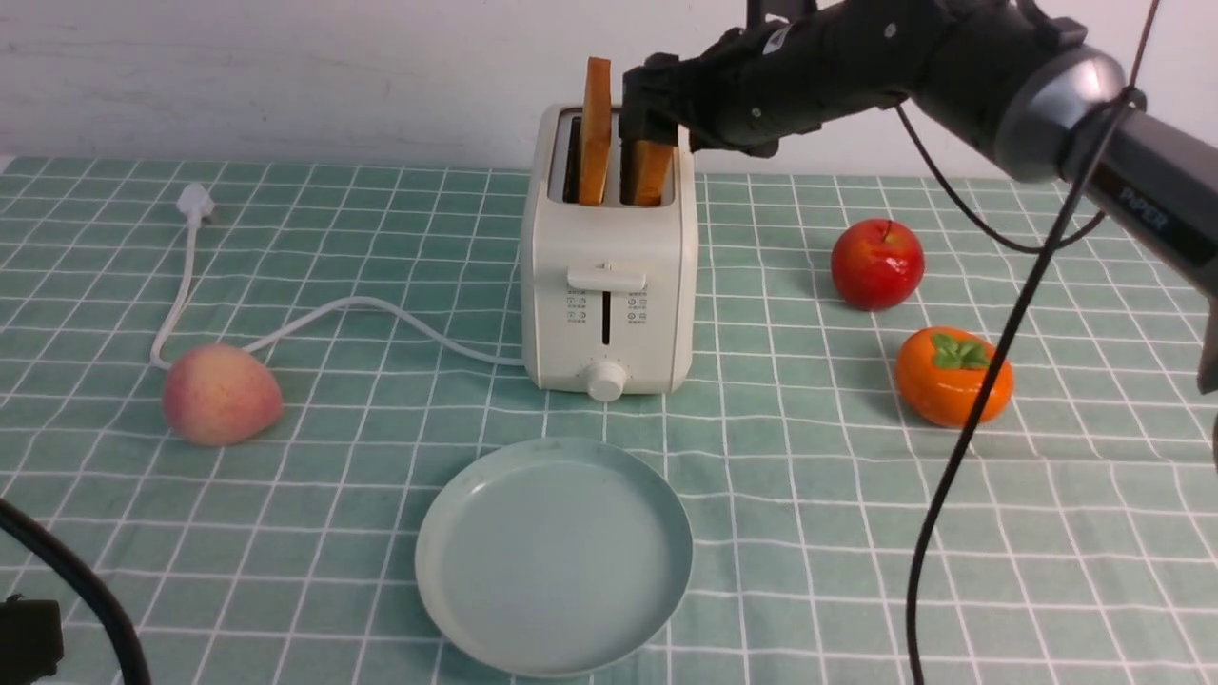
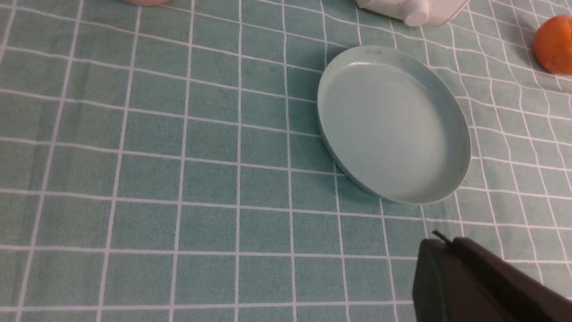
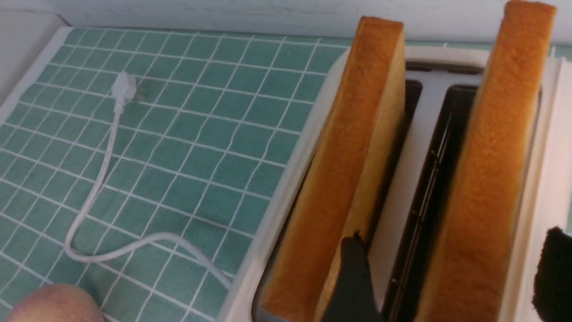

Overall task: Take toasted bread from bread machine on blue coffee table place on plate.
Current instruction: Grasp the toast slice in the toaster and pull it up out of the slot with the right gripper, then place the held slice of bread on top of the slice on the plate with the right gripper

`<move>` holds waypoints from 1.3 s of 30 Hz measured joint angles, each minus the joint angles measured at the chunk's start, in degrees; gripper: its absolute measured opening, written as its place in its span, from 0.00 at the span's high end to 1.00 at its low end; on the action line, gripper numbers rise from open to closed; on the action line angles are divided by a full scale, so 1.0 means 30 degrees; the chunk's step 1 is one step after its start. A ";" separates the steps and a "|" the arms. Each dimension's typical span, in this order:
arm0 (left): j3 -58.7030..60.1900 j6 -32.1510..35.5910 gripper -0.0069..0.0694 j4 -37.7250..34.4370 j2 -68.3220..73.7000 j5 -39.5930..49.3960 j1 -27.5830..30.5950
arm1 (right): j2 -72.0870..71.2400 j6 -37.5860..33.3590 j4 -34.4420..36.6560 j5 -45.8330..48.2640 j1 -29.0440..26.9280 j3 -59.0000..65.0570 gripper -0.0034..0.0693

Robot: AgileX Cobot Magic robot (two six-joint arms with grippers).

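Observation:
The cream-white bread machine (image 1: 609, 285) stands mid-table on the blue coffee table (image 1: 856, 495), with two slices of toasted bread upright in its slots. The left slice (image 1: 597, 124) rises higher than the right one (image 1: 652, 176). My right gripper (image 1: 652, 119) is open and straddles the right slice (image 3: 491, 179): one finger (image 3: 353, 268) sits between the slices, the other (image 3: 554, 268) outside the toaster's far side. The pale blue-green plate (image 1: 554, 557) lies bare in front of the toaster. My left gripper (image 2: 440, 243) is shut and holds nothing, hovering near the plate (image 2: 393, 125).
A peach (image 1: 221, 393) lies left of the toaster beside the white cord and plug (image 1: 195, 202). On the right sit a red apple (image 1: 877, 264) and an orange persimmon (image 1: 952, 376). The right arm's black cable (image 1: 961, 447) hangs down over the table's right side.

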 joint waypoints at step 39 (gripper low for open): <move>0.0000 0.0038 0.93 -0.1309 0.0000 0.0362 0.0000 | -0.5191 -0.6533 1.2381 1.1718 0.0170 1.2575 0.85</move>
